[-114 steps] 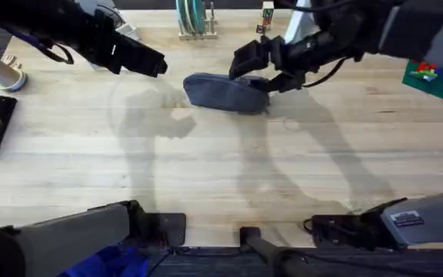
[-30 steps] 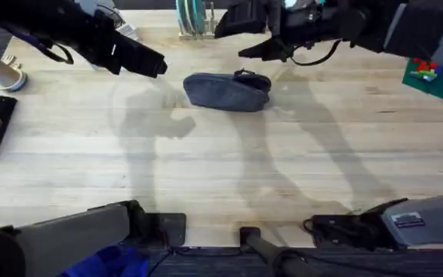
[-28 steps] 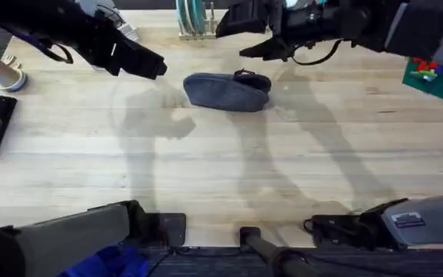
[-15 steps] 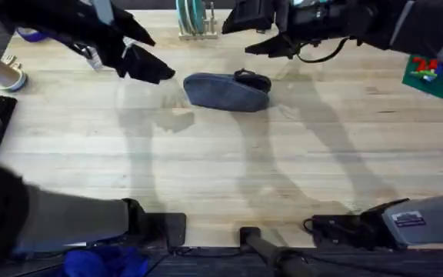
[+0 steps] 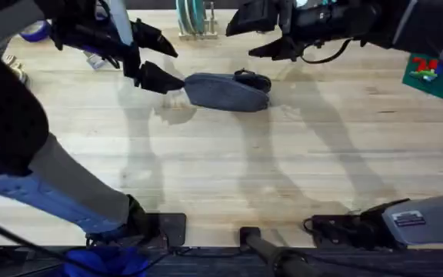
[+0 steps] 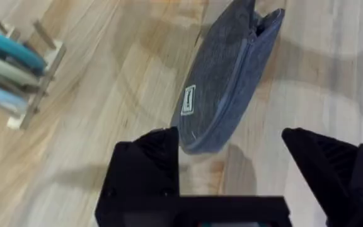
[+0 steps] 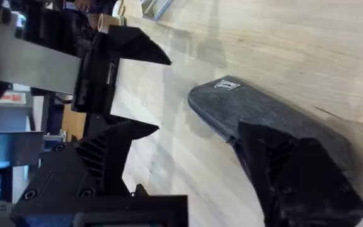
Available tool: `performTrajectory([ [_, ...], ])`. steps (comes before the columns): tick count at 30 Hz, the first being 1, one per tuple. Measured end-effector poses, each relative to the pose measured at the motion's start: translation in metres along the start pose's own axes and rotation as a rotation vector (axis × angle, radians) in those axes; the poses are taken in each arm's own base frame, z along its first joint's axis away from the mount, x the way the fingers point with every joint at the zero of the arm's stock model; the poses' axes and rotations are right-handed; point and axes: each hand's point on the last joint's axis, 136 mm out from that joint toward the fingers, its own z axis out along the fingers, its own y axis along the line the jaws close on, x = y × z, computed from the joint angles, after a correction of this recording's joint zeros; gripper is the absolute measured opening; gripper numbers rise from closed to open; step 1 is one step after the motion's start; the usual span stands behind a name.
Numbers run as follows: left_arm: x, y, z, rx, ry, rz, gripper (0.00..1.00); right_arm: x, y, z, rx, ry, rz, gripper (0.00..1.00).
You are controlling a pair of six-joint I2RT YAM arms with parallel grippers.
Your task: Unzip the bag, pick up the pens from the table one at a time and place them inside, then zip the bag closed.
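The blue-grey heathered fabric oval pouch (image 5: 227, 91) lies on the far middle of the light wooden plank tabletop (image 5: 283, 169), with the left end effector (image 5: 157, 63), fingers spread, just at its left end and the right end effector (image 5: 261, 32), also spread, hovering beyond its right end.

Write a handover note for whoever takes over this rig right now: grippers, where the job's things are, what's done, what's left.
Left gripper: open, empty, at the bag's end nearest it.
Right gripper: open, empty, raised behind the bag's other end.
The bag lies flat on the table, held by neither gripper; the left wrist view shows its far end gaping.
I can make out no pens on the table.
Left: confirm the pens are inside, then zip the bag shut.
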Motion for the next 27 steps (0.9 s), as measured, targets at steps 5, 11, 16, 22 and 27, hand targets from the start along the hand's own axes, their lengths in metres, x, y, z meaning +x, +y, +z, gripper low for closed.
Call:
performTrajectory([
  [5,0.005,0.005,0.013,0.039,-0.064,0.062,0.993,0.0,0.0,0.0,0.001,0.001,0.002,0.996],
  [11,0.019,0.022,0.03,0.051,-0.112,0.099,0.993,0.0,0.0,0.0,0.001,0.002,0.002,0.997],
  [16,0.032,0.03,0.044,0.068,-0.142,0.084,0.993,0.0,-0.001,0.0,0.005,0.0,0.003,0.996],
  [22,0.041,0.032,0.054,0.094,-0.177,0.047,0.993,0.002,-0.003,0.0,0.016,0.004,0.012,0.996],
  [27,0.036,0.032,0.053,0.093,-0.207,0.053,0.892,0.002,-0.004,0.0,0.018,0.007,0.015,0.996],
])
